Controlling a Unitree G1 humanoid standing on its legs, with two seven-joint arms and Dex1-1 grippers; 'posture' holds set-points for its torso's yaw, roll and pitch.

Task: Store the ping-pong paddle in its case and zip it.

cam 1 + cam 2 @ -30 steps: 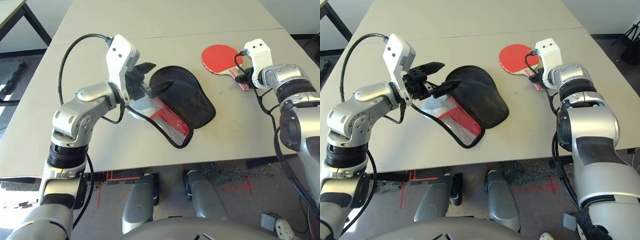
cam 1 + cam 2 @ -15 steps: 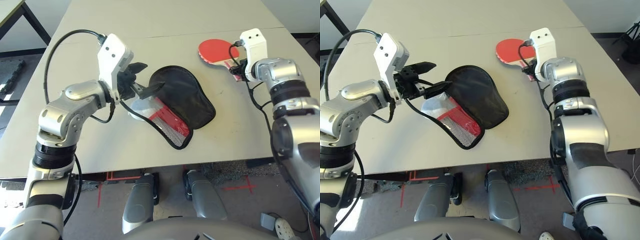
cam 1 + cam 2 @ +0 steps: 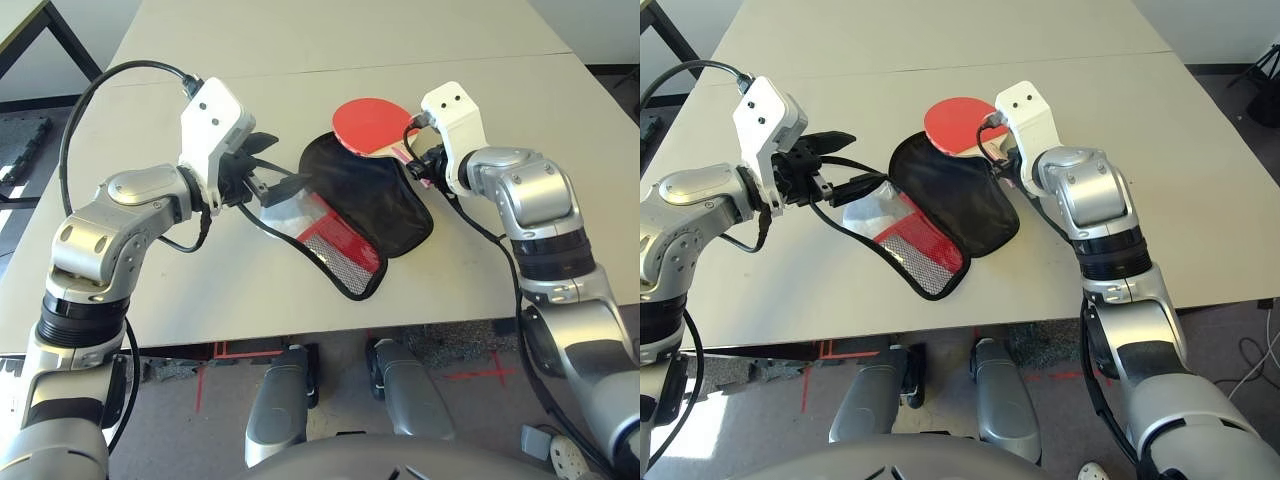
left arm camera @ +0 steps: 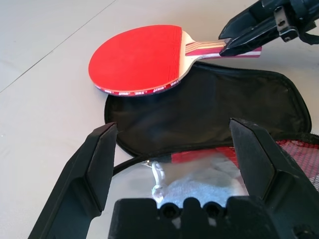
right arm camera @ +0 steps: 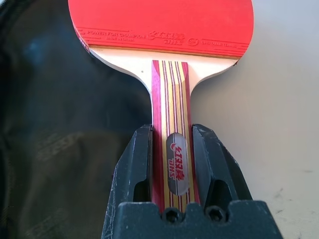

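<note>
Left eye view: one bat (image 3: 372, 127) is at the top middle of the frame. Its red round part is by the top edge of the black half of the one case (image 3: 362, 195). The case lies open on one table (image 3: 470, 250), in the middle of the frame, with its one net pocket (image 3: 345, 255) at the lower left side of it. It is likely open like that so the bat can go in.

There are two grippers, with two fingers each. The right gripper (image 5: 172, 128) has its fingers closed on the bat's one handle (image 5: 172, 99). I think it holds there so the big red end can go in first. The left gripper (image 4: 175, 124), left of the middle in the left eye view, has its fingers wide, with nothing in them. Maybe it is there to help with the case. The bat must go in next, then the zip.
</note>
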